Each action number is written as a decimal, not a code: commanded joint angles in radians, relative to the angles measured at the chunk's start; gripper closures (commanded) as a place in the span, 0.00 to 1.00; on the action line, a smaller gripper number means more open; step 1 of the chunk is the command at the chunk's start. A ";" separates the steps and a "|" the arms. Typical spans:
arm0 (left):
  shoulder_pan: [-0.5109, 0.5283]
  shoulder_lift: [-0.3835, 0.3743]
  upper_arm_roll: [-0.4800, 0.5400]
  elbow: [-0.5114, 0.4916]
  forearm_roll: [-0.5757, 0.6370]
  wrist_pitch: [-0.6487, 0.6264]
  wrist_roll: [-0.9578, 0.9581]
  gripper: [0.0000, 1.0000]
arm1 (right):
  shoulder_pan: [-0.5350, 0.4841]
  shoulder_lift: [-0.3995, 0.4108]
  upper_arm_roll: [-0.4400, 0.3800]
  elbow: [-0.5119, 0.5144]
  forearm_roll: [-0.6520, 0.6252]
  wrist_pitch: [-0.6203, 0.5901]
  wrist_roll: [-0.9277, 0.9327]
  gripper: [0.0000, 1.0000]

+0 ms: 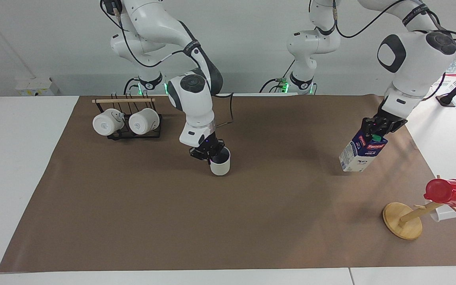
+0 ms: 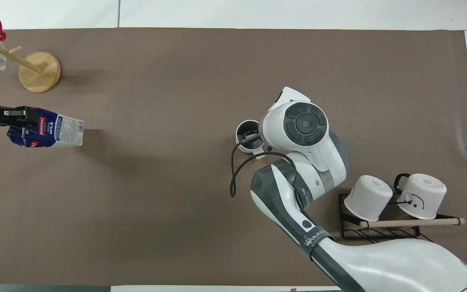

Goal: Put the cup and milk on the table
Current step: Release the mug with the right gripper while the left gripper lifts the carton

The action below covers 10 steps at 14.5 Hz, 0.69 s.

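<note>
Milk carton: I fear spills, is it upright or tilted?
Upright: the milk carton hangs about straight down from the left gripper over the table.
</note>
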 commanded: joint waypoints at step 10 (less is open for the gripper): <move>-0.152 0.018 -0.007 0.065 0.080 -0.050 -0.149 1.00 | -0.042 -0.082 0.001 -0.018 -0.017 0.000 0.024 0.00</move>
